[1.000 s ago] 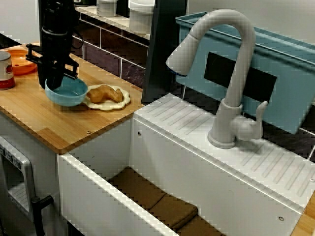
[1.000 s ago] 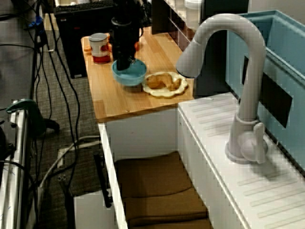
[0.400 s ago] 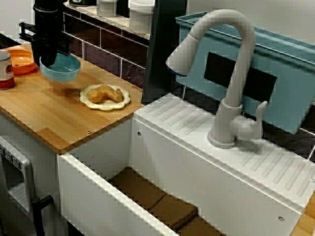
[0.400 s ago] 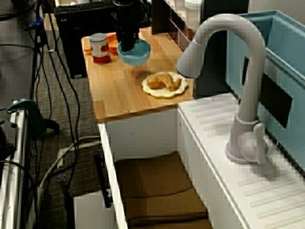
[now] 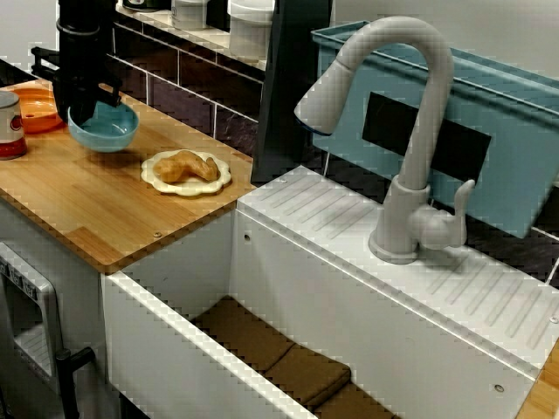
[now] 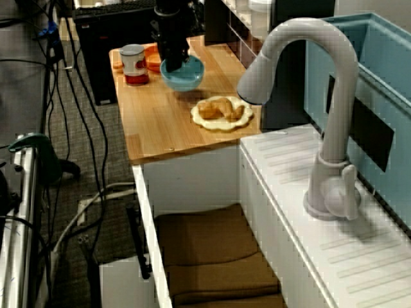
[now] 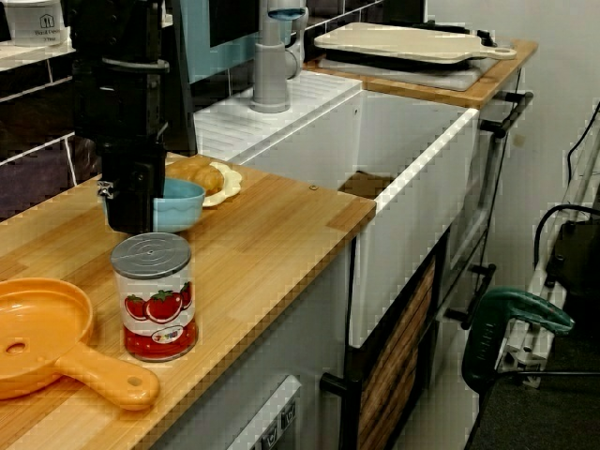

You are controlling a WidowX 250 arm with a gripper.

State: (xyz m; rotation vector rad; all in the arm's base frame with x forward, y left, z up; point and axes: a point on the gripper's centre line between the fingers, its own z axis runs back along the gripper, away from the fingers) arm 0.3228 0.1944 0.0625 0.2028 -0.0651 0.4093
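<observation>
Hazard: pinching tilted blue bowl (image 5: 109, 131) by its rim with gripper (image 5: 85, 113), near surface's (image 5: 87, 209) back edge; risking slipping from thin hold, dropping against plate (image 5: 153, 181) of pastry (image 5: 185, 166) nearby.

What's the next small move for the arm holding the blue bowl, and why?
Probably lower the blue bowl the last bit and open the gripper: gripped by its rim, it hangs low over bare wooden counter, clear of the pastry plate and tomato can.

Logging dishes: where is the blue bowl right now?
In the view facing the faucet, the blue bowl is in the gripper at far left over the wooden counter, between the orange pan and the pastry plate.
</observation>
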